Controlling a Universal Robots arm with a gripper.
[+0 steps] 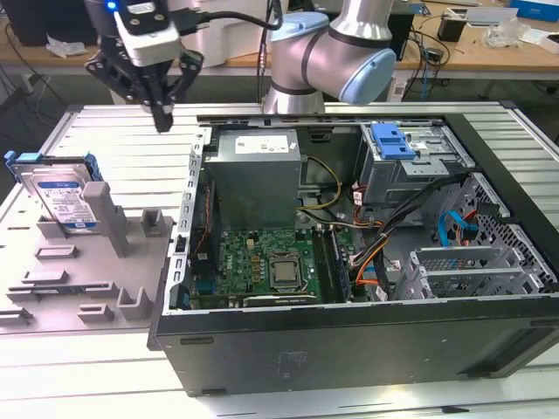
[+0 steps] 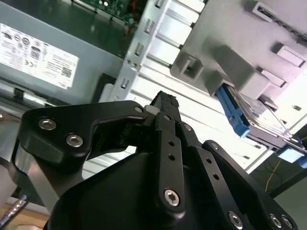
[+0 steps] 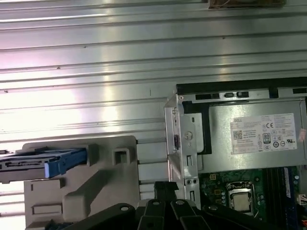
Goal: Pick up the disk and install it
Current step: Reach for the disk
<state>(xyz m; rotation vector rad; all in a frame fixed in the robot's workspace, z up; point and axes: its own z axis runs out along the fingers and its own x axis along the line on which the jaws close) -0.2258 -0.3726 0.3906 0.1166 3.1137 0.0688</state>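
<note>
The disk (image 1: 61, 196) is a silver drive with a white-and-blue label in a blue carrier rail. It stands on edge in a slot of the grey holder (image 1: 96, 262) at the exterior view's left. It also shows in both wrist views, disk (image 2: 254, 115) and disk (image 3: 43, 163), edge-on in the holder. My gripper (image 1: 163, 118) hangs above the ribbed table between the holder and the open computer case, apart from the disk. Its black fingers (image 2: 165, 101) are shut together with nothing between them.
The open computer case (image 1: 188, 227) takes up the middle and the exterior view's right, with a grey power supply box (image 1: 258, 170), a motherboard (image 1: 262, 266), cables and a drive cage topped by a blue latch (image 1: 390, 141). The robot arm (image 1: 349, 52) reaches over the case's back.
</note>
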